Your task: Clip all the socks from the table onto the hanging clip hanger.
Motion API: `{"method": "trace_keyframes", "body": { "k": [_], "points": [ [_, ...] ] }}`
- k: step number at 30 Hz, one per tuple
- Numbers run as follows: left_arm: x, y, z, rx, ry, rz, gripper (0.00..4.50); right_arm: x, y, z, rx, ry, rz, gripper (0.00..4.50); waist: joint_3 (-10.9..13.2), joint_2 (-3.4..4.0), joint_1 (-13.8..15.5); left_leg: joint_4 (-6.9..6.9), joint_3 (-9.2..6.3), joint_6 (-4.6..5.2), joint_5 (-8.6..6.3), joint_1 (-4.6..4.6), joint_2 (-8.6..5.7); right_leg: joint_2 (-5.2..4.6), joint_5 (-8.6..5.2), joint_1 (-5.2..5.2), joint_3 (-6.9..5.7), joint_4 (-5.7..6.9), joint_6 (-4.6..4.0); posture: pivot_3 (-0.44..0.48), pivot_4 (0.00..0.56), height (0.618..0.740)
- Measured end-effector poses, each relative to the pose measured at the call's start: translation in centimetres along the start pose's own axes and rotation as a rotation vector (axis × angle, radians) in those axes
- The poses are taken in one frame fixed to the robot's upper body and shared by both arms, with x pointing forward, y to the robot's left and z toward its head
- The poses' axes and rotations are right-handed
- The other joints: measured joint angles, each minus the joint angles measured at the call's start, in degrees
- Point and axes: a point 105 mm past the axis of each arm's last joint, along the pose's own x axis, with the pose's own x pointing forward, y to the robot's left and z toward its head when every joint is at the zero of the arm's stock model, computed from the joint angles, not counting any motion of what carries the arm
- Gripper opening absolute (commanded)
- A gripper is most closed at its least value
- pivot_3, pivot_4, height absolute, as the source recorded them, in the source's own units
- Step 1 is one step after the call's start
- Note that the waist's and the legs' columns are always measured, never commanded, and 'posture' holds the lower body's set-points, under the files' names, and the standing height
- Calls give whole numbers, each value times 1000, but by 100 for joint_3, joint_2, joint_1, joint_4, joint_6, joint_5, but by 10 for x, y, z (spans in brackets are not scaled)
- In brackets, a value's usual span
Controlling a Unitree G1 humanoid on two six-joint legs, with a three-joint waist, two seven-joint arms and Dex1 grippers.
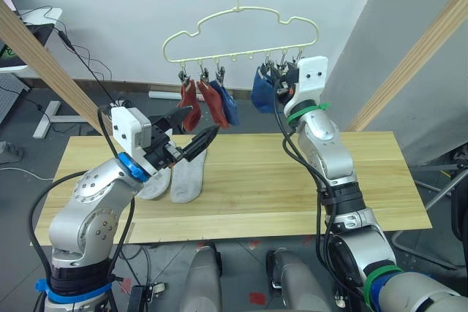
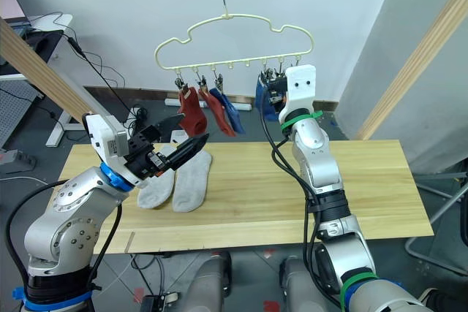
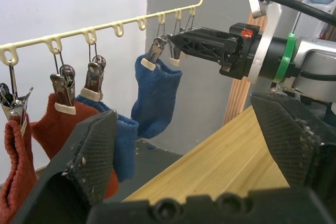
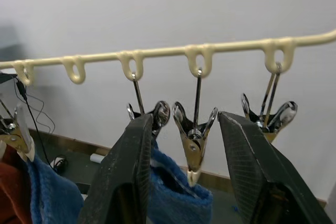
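Four socks hang on the pale yellow wire clip hanger [image 1: 241, 34]; two soft light grey socks [image 1: 175, 177] lie on the pale wood table [image 1: 292, 180] at 9 o'clock. L gripper [image 1: 196, 135] released, empty. R gripper [image 4: 191, 171] released round a grey metal clip [image 4: 193, 135]. Next, prob: grab a grey sock.

Hanger [image 1: 241, 23] pale yellow, clips [image 4: 193, 135] grey metal. Hung socks: two rust red [image 1: 191, 107], two blue [image 1: 262, 93]. Two light grey socks [image 1: 189, 177] on pale wood table [image 1: 292, 188].

No readable text anywhere, folks

Nothing legible on any surface; the monitor [image 1: 13, 49] at 9 o'clock maybe shows green marks, too blurry to read.
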Motion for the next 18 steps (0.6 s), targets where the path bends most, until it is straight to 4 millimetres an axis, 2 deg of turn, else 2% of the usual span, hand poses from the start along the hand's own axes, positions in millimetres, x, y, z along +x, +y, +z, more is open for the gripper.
{"method": "trace_keyframes", "body": {
  "k": [18],
  "points": [
    [0, 0, -1, -2, 2, 3, 4500, 9, -8, -8, -27, 32, -51, 2056, 0, 0, 22, 0, 1, 0, 0, 0, 0, 0, 0, 0, 1, 0, 0, 150, 269, 740]
  ]
}}
